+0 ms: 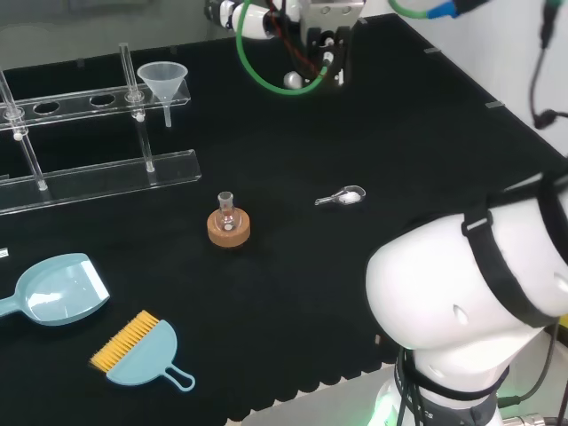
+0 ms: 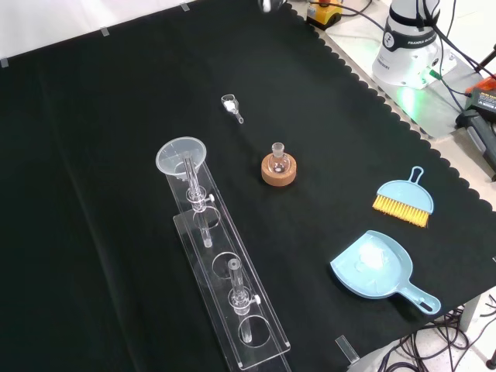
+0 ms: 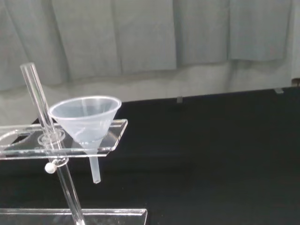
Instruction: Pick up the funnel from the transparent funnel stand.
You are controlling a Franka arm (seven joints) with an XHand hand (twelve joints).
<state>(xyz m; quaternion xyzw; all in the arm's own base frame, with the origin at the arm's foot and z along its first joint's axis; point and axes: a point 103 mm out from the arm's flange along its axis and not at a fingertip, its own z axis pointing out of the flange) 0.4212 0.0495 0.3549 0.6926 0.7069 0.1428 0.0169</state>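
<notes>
Clear plastic funnel [image 1: 164, 82] sits upright in the end hole of the transparent funnel stand [image 1: 98, 173] — upper left of my head view. I see the hand [image 1: 327, 49] at top centre, well apart — finger state: cannot tell.

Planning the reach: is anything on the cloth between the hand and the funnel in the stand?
Nothing visible blocks it. In the head view the hand hangs to the right of the funnel, with bare cloth between. The flask on its cork ring and the small scoop lie nearer the camera, off that line.
</notes>
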